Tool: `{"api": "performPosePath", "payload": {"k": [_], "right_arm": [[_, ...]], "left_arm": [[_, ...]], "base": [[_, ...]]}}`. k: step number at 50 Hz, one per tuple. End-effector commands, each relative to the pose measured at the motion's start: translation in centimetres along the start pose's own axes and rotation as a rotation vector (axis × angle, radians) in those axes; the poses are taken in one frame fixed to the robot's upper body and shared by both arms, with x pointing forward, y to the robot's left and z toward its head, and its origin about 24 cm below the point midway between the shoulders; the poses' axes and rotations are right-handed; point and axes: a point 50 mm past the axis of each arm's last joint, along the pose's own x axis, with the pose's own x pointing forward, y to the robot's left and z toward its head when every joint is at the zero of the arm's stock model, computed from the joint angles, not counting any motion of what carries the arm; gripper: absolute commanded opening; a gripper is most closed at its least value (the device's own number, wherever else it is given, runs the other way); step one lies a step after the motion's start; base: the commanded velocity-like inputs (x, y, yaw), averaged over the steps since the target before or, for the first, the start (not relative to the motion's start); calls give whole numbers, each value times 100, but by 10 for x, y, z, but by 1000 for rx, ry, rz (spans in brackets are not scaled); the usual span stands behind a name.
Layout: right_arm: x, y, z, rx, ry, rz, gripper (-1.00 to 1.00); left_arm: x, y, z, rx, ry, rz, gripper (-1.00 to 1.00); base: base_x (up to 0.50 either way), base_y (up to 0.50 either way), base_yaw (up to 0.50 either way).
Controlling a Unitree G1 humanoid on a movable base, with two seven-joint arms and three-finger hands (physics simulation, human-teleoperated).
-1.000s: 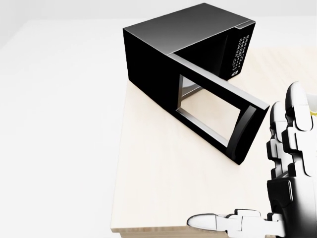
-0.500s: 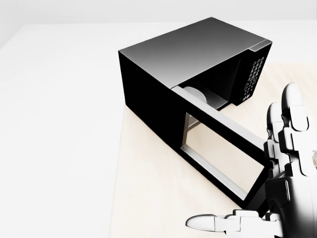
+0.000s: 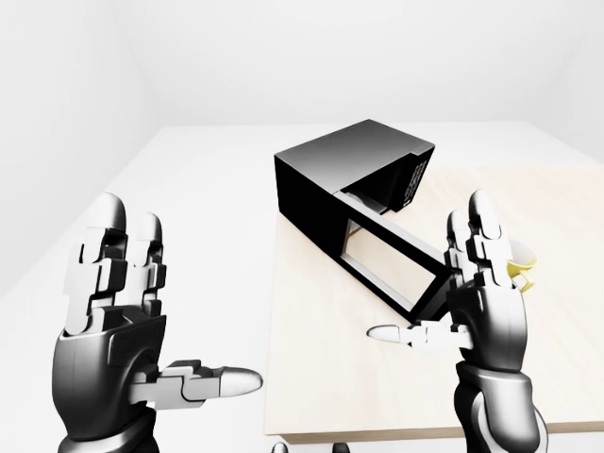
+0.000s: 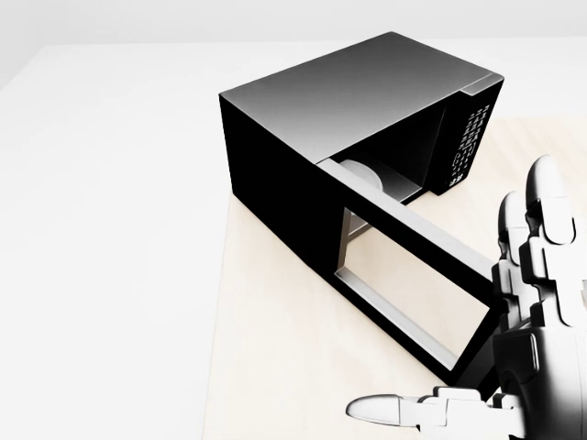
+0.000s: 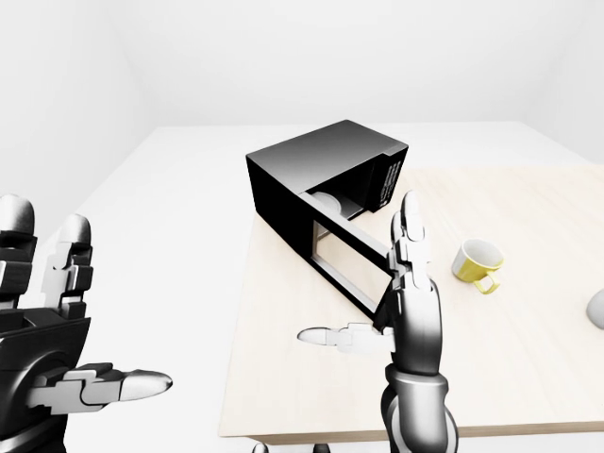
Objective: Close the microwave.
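Note:
The black microwave (image 4: pixel 348 92) stands on the pale wooden table (image 3: pixel 377 396), near its left edge. Its windowed door (image 4: pixel 417 234) hangs wide open, swung out toward the bottom right of the head view. My right hand (image 3: pixel 429 283) is open with the fingers (image 4: pixel 541 229) straight up and the thumb stretched left. It stands just right of the door's free end; I cannot tell whether it touches. My left hand (image 3: pixel 184 302) is open too, raised at the left of the left-eye view, off the table and far from the microwave.
A yellow mug (image 5: pixel 475 264) stands on the table right of the door. A grey thing (image 5: pixel 596 307) shows at the right edge of the right-eye view. White floor lies left of the table, whose near edge runs along the bottom.
The whole head view shifted during the first half second, so the camera moved and the microwave looks larger. Since then my right hand has barely moved. The door stands as open as before.

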Motion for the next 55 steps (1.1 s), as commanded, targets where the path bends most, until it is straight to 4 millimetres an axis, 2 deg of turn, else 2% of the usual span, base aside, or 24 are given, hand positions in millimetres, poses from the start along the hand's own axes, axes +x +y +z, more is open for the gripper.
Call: {"api": "performPosePath", "payload": {"k": [1,18,34,54,55], "right_arm": [[-1,1,0,-3,4,-2,100],[-8,23,-21,7,104,72,100],[-10,31,-32,-1,145,94,100],[-7,44,-65,-24,219,116,100],[-6,45,-71,-28,231,112,100]], "left_arm": [[0,0,0,-2,-2,0,100],[0,1,1,-2,-6,3,100],[1,2,2,0,-14,12,100],[1,2,-2,5,2,11,100],[1,2,-2,5,1,10,100]], "base": [[0,0,0],[0,0,0],[0,0,0],[0,0,0],[0,0,0]]}}
